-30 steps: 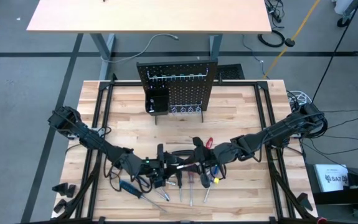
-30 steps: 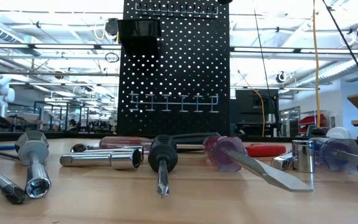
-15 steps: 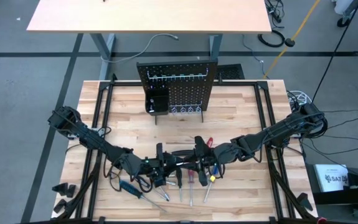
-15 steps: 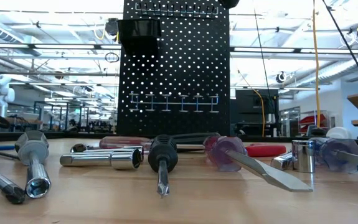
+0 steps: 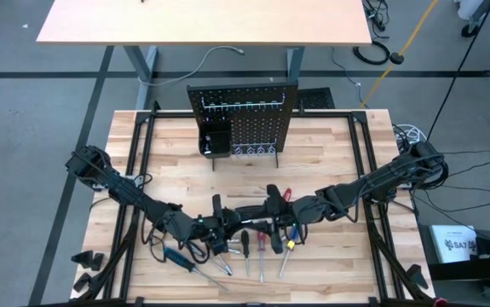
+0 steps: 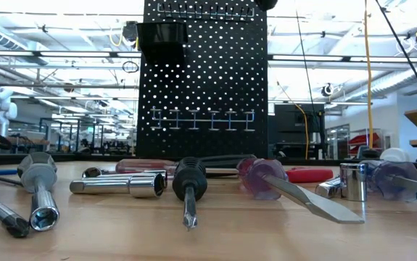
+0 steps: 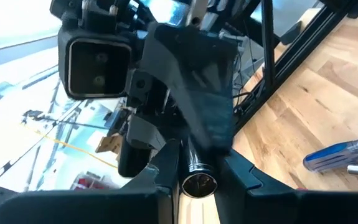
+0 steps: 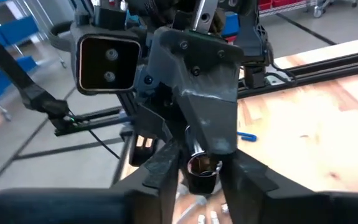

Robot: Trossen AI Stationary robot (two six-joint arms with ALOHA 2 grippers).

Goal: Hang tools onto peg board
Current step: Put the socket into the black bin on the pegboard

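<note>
At opposite ends of one silvery tool [image 7: 197, 182], my left claw [image 5: 221, 223] and right claw [image 5: 270, 207] meet above the bench [image 5: 330, 162], the left clenched on it, the right letting go.

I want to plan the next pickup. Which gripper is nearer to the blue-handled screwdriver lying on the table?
Left. The left gripper is just beside the blue-handled screwdriver, slightly toward the peg board. The right gripper sits farther off, past the left one.

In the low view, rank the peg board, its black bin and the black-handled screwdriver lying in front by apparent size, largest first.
1. peg board, by far.
2. and 3. black bin and black-handled screwdriver: these look similar. The screwdriver lies nearer the camera, so I won't rank them.
</note>
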